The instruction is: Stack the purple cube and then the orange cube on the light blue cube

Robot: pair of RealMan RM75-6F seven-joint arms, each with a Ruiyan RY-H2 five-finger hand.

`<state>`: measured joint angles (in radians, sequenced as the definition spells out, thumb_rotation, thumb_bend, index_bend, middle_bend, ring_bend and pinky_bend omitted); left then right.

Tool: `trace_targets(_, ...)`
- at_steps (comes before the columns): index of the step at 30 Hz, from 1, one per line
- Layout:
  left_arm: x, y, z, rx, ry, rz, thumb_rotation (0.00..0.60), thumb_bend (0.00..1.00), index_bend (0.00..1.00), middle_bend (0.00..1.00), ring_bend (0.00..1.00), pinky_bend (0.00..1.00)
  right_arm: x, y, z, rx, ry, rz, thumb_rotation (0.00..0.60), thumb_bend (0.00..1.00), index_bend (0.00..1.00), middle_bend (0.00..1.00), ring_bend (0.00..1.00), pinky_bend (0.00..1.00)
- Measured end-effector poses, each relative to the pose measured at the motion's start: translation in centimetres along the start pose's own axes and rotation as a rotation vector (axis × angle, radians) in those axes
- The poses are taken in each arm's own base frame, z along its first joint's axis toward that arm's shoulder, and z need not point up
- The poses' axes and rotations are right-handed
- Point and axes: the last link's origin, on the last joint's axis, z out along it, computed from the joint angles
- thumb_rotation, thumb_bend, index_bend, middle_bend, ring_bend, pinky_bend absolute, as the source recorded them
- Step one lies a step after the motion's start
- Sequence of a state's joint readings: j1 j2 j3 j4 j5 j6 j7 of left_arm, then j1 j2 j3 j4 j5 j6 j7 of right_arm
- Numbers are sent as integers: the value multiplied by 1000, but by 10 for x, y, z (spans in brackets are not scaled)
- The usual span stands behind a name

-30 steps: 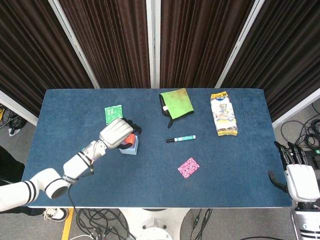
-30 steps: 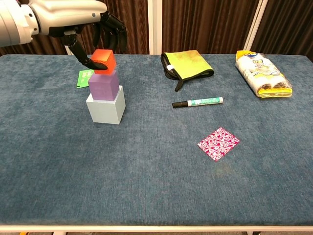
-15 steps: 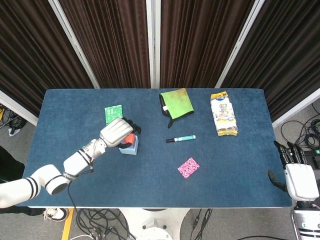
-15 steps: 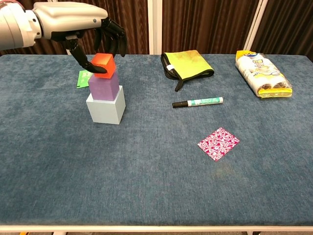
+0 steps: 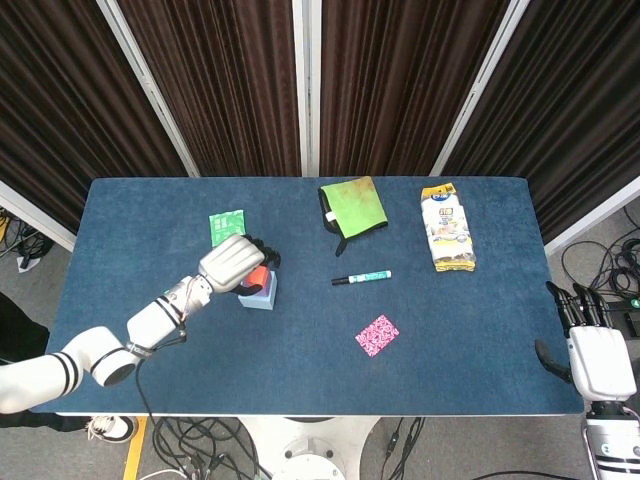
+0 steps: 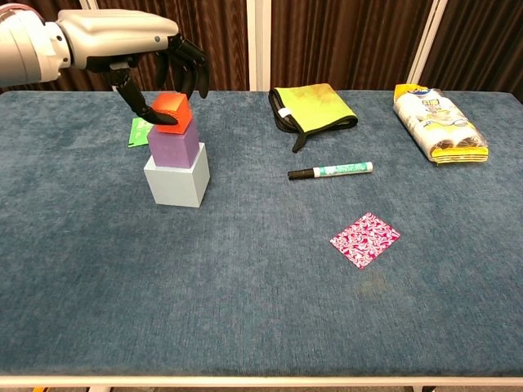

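Left hand (image 6: 139, 41) pinches the orange cube (image 6: 172, 112) from above, thumb on the near-left face, other fingers curled over the far side. Cube sits on or just at the top of the purple cube (image 6: 173, 145), w/ a slight tilt; can't tell if it's fully seated. Purple cube rests on the light blue cube (image 6: 176, 181), set a bit toward the back-left of it, so the stack isn't perfectly centred.

Step in hand, as I judge it: placing the orange cube, last of the task. To do it well: level the cube so its base lies flat on the purple top, centre it, then spread thumb and fingers apart evenly w/o dragging sideways. Lift straight up after release, since any sideways brush could topple the narrow stack. Thumb tip is near the purple cube's upper edge, so watch it doesn't nudge that one.

Right hand (image 5: 598, 350) holds nothing, fingers apart, off the right edge of the tabletop (image 6: 245, 310), well apart from the stack. Marker (image 6: 330, 171) & pink patterned card (image 6: 365, 239) lie to the right, out of the way.
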<state>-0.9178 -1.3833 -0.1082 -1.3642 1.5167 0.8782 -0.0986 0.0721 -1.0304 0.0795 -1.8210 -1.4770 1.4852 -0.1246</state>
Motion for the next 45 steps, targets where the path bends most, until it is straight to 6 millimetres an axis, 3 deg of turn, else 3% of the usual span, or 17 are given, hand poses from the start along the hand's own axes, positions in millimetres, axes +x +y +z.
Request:
trace_targets(11,-6,-5,-1,14,-16,-8,600,306,455,611,439,477,-1,1,-1,-1,-2,-1,600,273,20,149,0,0)
trace_targets(14,-6,-5,-2,16,-21,-24,600,238,397,543,406,450,-1,1,-1,-2,-1,-1,600,272,20,149,0,0)
trace_targets(19,-6,-6,-4,20,-43,-45,600,120,232,335,279,372,-1,1,0,-1,-3,-1,600,272,20,149,0,0)
trace_targets(29,3,-16,-18,66,-42,-2,600,93,205,272,237,338,1,1,-1,3,-5,3,600,272,20,150,0,0)
trace_targets(33,7,-29,-37,127,-47,50,600,93,205,244,222,333,3,2,-2,7,-1,8,600,272,20,149,0,0)
trace_targets(45,15,-70,-149,441,132,160,600,96,205,241,188,303,2,0,-4,17,-1,9,600,272,20,150,0,0)
